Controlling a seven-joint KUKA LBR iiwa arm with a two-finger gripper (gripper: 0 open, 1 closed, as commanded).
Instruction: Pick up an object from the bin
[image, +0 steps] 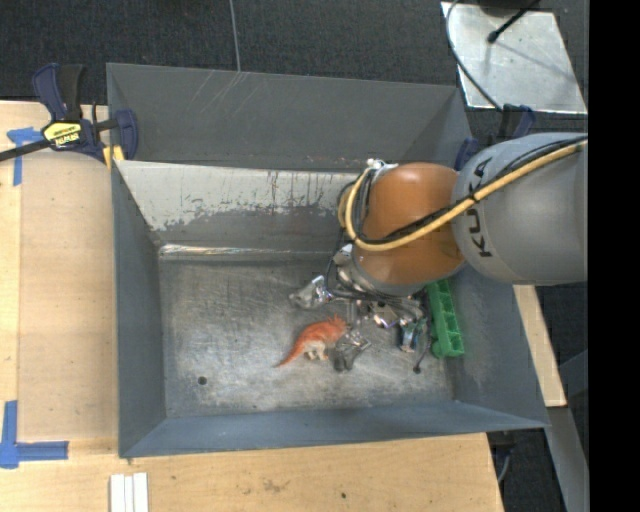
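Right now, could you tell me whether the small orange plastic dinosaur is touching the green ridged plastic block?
Apart. The camera view shows the gripper standing between the orange dinosaur and the green block.

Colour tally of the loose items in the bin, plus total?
Orange: 1, dinosaur toy
Green: 1, ridged block
Silver-grey: 1, small crumpled piece
Total: 3 in view; the end effector hides whatever lies under it.
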